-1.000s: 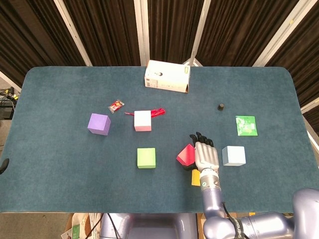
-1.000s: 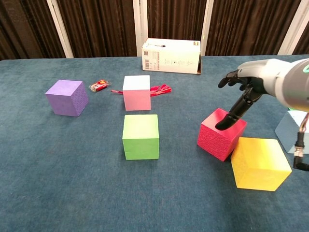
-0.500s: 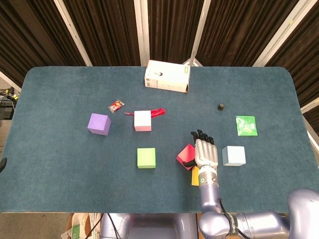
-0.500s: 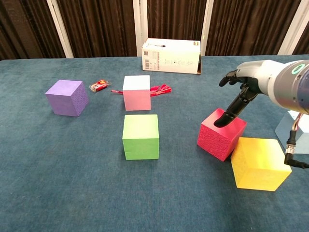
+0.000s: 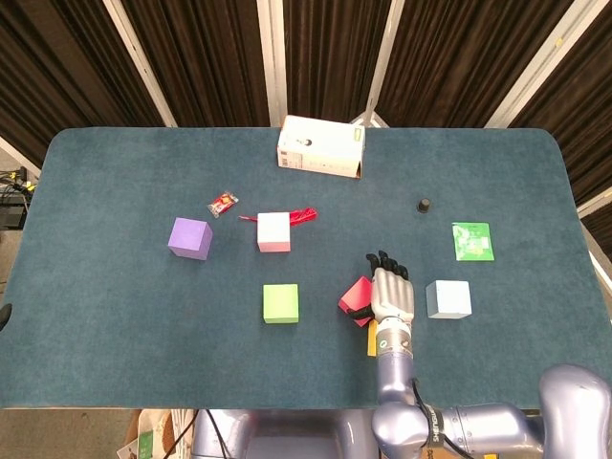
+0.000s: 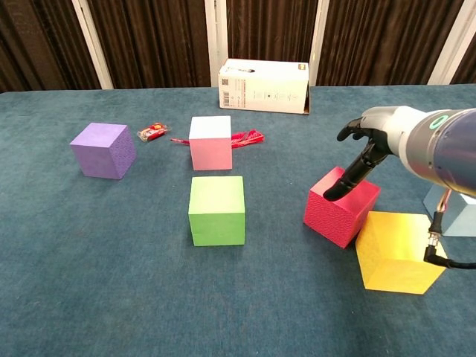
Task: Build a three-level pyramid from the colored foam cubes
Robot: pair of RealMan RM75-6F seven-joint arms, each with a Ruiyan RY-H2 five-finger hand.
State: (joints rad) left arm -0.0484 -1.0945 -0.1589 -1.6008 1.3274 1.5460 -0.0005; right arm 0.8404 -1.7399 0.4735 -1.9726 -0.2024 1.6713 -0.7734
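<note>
My right hand (image 5: pixel 390 292) (image 6: pixel 368 137) hovers over the red cube (image 5: pixel 355 298) (image 6: pixel 338 212) with fingers spread, one fingertip touching the cube's top near its left edge. It holds nothing. The yellow cube (image 6: pixel 400 251) touches the red cube's near right side and is mostly hidden under my forearm in the head view. A green cube (image 5: pixel 280 303) (image 6: pixel 216 210) sits left of the red one. Behind it stands the pink cube (image 5: pixel 273 231) (image 6: pixel 210 143), with the purple cube (image 5: pixel 189 238) (image 6: pixel 103 149) further left. The light blue cube (image 5: pixel 448 299) is right of my hand. Only a fingertip of my left hand shows.
A white cardboard box (image 5: pixel 320 146) (image 6: pixel 264 85) lies at the table's far middle. A red string (image 5: pixel 301 215) and a candy wrapper (image 5: pixel 223 203) lie by the pink cube. A green packet (image 5: pixel 472 241) and a small black knob (image 5: pixel 423 205) are at the right.
My right hand has moved slightly down and left, and its fingertip has slid left across the red cube's top. The cubes have not visibly moved.
</note>
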